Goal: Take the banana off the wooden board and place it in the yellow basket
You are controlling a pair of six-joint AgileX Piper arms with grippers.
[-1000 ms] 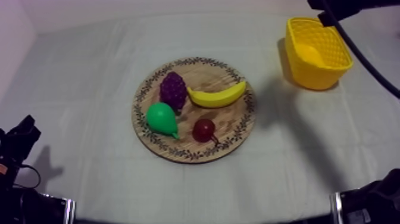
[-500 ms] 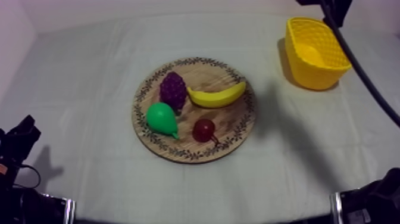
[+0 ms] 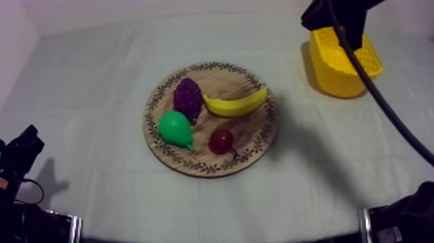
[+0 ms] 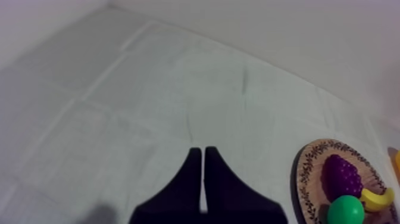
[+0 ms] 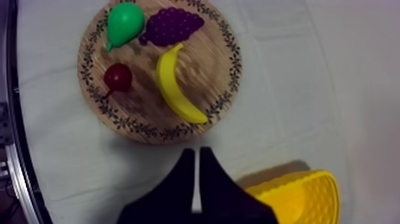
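On the round wooden board lay the banana, beside the grapes, pear and small red fruit. My right gripper hung between the board and the yellow basket, fingers pressed together, holding nothing. My left gripper, also closed and empty, sat over bare cloth.

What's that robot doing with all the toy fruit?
Nothing is picked up yet. The banana lies on the wooden board with the grapes, pear and small red fruit. The right claw, shut on nothing, hangs above the table beside the yellow basket. The left claw rests shut over the cloth, off to the side of the board.
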